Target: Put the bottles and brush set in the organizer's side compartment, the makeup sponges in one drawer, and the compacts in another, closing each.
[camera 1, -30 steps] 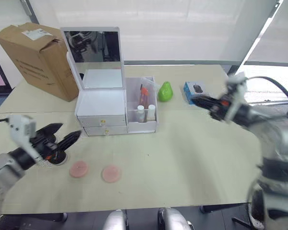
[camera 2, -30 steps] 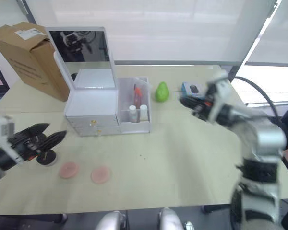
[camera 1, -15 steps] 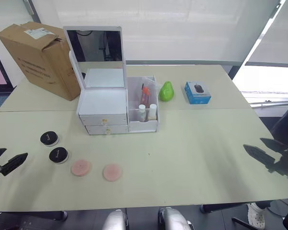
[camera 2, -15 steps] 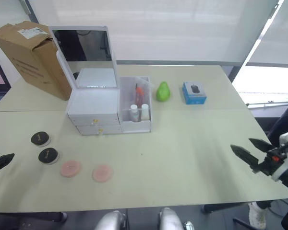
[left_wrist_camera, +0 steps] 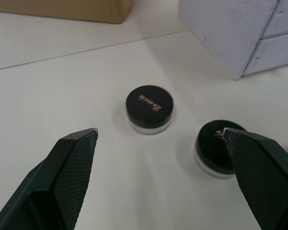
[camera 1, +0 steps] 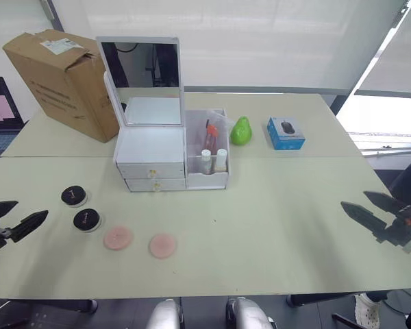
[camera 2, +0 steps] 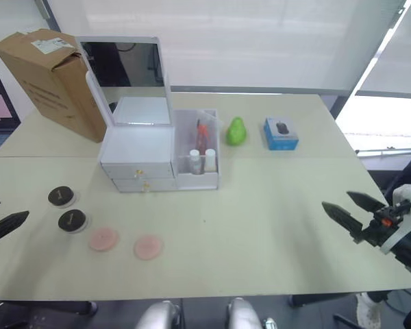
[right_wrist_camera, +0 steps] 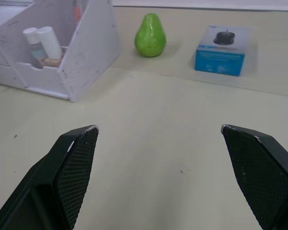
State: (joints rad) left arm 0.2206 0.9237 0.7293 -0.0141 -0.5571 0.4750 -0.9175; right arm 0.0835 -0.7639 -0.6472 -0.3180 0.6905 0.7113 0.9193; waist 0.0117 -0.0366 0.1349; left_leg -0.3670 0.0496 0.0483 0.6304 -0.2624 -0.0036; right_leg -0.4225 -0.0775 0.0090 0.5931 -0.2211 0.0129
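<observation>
Both our hands are open and empty: left gripper (camera 1: 12, 225) at lower left beside the two black compacts (camera 1: 87, 220); right gripper (camera 1: 374, 209) lower right; bottles (camera 1: 213, 160) already sit in the organizer (camera 1: 151, 154), mid-frame.

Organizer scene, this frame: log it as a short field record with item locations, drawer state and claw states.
organizer: white plastic organizer with raised mirror lid, both front drawers shut
side compartment: two small white-capped bottles and a red-tipped item inside
compacts: two round black-lidded compacts on the beige table, left of the organizer
sponges: two flat round pink makeup sponges on the table, in front of the drawers
left claw: open, holding nothing, near the compacts
right claw: open, holding nothing
</observation>
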